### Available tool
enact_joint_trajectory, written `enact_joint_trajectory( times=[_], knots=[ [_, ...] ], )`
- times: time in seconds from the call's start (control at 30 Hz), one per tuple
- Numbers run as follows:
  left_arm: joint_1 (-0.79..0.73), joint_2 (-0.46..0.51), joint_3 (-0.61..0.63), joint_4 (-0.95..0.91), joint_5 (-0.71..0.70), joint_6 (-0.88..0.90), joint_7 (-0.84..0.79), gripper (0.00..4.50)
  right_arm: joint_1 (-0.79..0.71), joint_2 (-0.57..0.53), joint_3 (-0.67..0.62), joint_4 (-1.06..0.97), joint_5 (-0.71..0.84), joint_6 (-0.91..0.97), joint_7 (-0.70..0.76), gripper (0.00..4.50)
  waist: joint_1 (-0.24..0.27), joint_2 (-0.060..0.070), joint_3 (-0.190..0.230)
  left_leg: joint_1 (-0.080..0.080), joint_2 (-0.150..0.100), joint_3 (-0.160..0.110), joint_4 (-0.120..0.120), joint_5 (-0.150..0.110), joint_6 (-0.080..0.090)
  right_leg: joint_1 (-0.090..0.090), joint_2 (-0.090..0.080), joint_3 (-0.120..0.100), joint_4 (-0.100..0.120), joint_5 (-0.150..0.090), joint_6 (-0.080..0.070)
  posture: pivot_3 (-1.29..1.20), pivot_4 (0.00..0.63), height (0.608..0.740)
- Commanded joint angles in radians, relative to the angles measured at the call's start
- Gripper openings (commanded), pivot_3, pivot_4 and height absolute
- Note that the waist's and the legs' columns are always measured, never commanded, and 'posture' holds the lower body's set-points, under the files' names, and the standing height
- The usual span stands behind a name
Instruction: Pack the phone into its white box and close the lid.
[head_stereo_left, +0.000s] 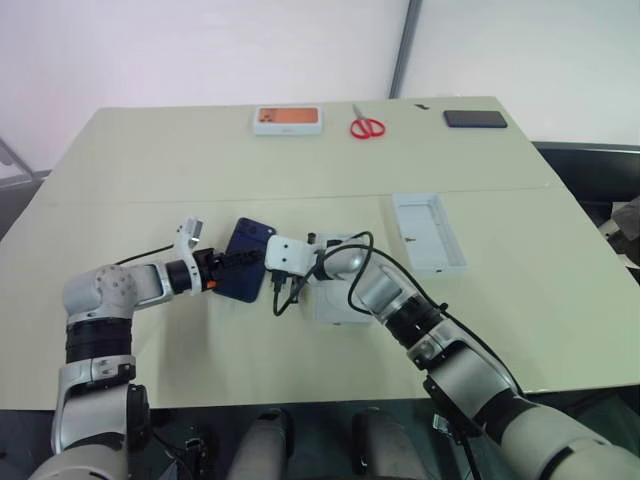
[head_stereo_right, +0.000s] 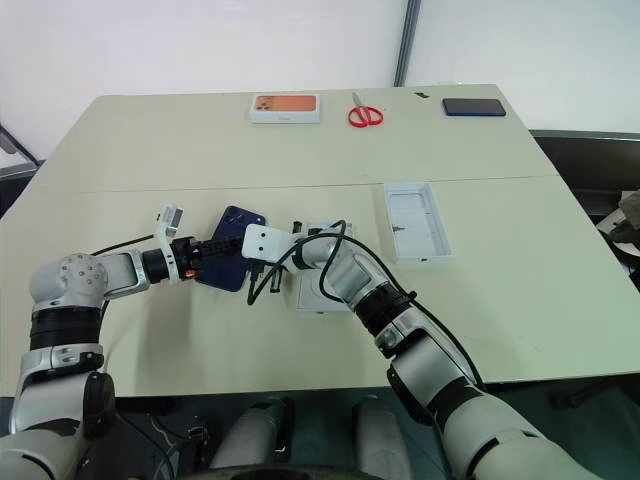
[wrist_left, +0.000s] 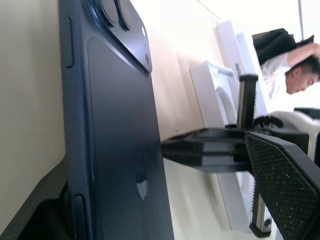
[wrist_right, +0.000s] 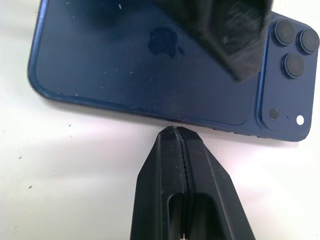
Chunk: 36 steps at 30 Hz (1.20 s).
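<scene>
The dark blue phone (head_stereo_left: 248, 248) lies back up on the table, left of centre, its camera cluster (wrist_right: 292, 45) at the far corner. My left gripper (head_stereo_left: 240, 262) is open around it: one finger (wrist_left: 285, 185) hangs over the back without touching, the other sits at the phone's long edge. My right gripper (wrist_right: 175, 132) is shut on nothing, its tip against the opposite long edge. The lid (head_stereo_left: 430, 235), an open all-white tray, lies to the right. Under my right forearm lies a white piece with an oval recess (wrist_left: 215, 95); I cannot tell whether the white box is beneath it.
Along the far edge of the table are a white box with an orange picture (head_stereo_left: 288, 120), red scissors (head_stereo_left: 367, 127) and a black phone (head_stereo_left: 475, 118). A black cable (head_stereo_left: 285, 298) loops by my right wrist. A person (wrist_left: 295, 75) is beyond the table.
</scene>
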Motion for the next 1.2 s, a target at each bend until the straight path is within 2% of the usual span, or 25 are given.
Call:
enact_joint_trajectory(
  times=[0.03, 0.13, 0.17, 0.23, 0.33, 0.67, 0.8, 0.97, 1.07, 1.2],
  knots=[
    [-0.008, 0.020, 0.020, 0.038, 0.024, -0.037, 0.038, 4.43, 0.006, -0.004, 0.007, -0.021, -0.007, -0.005, 0.006, 0.00, -0.003, 0.000, 0.000, 0.000, 0.000, 0.000, 0.000, 0.000, 0.000, 0.000, 0.000, 0.000, 0.000, 0.000, 0.000, 0.00, 0.150, 0.740],
    [0.004, 0.022, 0.004, 0.039, 0.018, -0.029, 0.027, 4.43, 0.010, -0.007, 0.009, -0.027, -0.011, -0.006, 0.007, 0.00, -0.007, 0.000, 0.000, 0.000, 0.000, 0.000, 0.000, 0.000, 0.000, 0.000, 0.000, 0.000, 0.000, 0.000, 0.000, 0.00, 0.150, 0.740],
    [0.008, 0.021, -0.001, 0.038, 0.017, -0.029, 0.022, 4.20, 0.011, -0.008, 0.010, -0.029, -0.012, -0.007, 0.007, 0.00, -0.009, 0.000, 0.000, 0.000, 0.000, -0.001, 0.000, 0.000, 0.000, 0.000, 0.000, 0.000, 0.000, 0.000, 0.000, 0.00, 0.150, 0.740],
    [0.009, 0.016, 0.004, 0.045, 0.014, -0.032, 0.029, 3.60, 0.016, -0.011, 0.011, -0.036, -0.012, -0.005, 0.009, 0.00, -0.011, 0.000, 0.000, 0.000, 0.000, -0.001, 0.000, 0.000, 0.000, 0.000, 0.000, 0.000, 0.000, 0.000, 0.000, 0.00, 0.150, 0.740],
    [0.005, 0.012, 0.005, 0.049, 0.015, -0.037, 0.042, 2.19, 0.018, -0.013, 0.011, -0.041, -0.013, -0.003, 0.012, 0.00, -0.012, 0.000, 0.000, -0.001, 0.000, -0.001, -0.001, 0.000, 0.000, -0.001, 0.000, 0.000, 0.000, 0.000, 0.000, 0.00, 0.150, 0.740],
    [0.028, 0.011, 0.017, 0.018, -0.002, -0.010, 0.063, 2.19, 0.015, -0.010, 0.007, -0.047, -0.011, -0.003, 0.008, 0.00, -0.014, 0.000, 0.000, -0.001, 0.000, -0.001, -0.001, 0.000, 0.000, -0.001, 0.000, 0.001, 0.000, 0.000, 0.000, 0.00, 0.150, 0.740],
    [0.042, 0.000, 0.016, -0.055, -0.028, 0.032, 0.083, 2.19, 0.004, 0.005, -0.014, -0.051, 0.008, 0.014, 0.002, 0.00, -0.014, 0.000, 0.000, -0.001, 0.000, -0.002, -0.001, 0.000, 0.000, -0.002, 0.000, 0.001, 0.000, 0.000, 0.000, 0.00, 0.150, 0.740],
    [0.078, 0.030, -0.024, -0.106, 0.031, -0.029, 0.115, 2.19, 0.009, 0.002, -0.006, -0.051, 0.003, 0.013, 0.004, 0.00, -0.014, 0.000, 0.000, -0.001, 0.000, -0.001, -0.002, 0.000, 0.000, -0.002, 0.000, 0.001, 0.000, 0.000, 0.000, 0.00, 0.150, 0.740],
    [0.069, 0.041, 0.009, -0.097, 0.035, -0.025, 0.165, 2.19, 0.019, 0.000, -0.003, -0.059, 0.004, 0.016, 0.008, 0.00, -0.014, 0.000, 0.000, 0.000, 0.001, -0.001, -0.002, 0.000, 0.000, -0.002, 0.000, 0.001, 0.000, 0.000, 0.000, 0.00, 0.150, 0.740],
    [0.052, 0.013, 0.097, -0.118, -0.022, 0.087, 0.242, 2.19, 0.019, 0.000, -0.002, -0.061, 0.006, 0.017, 0.012, 0.00, -0.017, 0.000, 0.000, 0.000, 0.001, -0.002, -0.002, 0.000, 0.000, -0.002, 0.001, 0.001, 0.000, 0.000, 0.000, 0.00, 0.150, 0.740]
  ],
)
